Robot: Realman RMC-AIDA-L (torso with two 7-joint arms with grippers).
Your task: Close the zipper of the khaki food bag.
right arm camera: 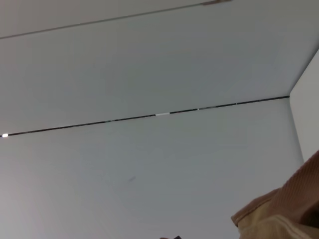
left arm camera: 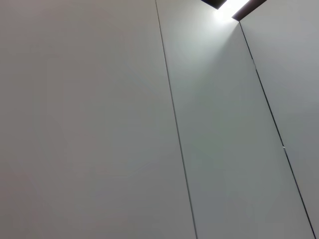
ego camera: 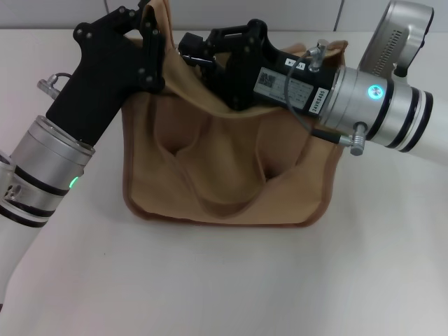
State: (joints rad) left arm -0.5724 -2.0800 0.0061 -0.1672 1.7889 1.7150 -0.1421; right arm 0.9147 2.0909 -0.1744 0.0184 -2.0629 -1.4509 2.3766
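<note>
Silver arm casings fill the lower left and the right edge of the head view, nearest the lens. Between them, in the middle of the frame, the khaki food bag [ego camera: 224, 175] stands on the white table [ego camera: 224, 280], its front pockets facing the camera. The zipper cannot be seen; both arms cover the bag's top.

At the upper left, the left gripper [ego camera: 150, 52] pinches a raised fold of khaki fabric at the bag's top left corner. Reaching in from the right, the right gripper [ego camera: 203, 50] lies across the top panel near upper centre; it is nearly closed and still closing, but whether it is holding the pull cannot be told.

The wrist views show mostly pale wall panels.

Likely risks: the pull slipping free, or slack fabric jamming the slider if the left hold loosens.
</note>
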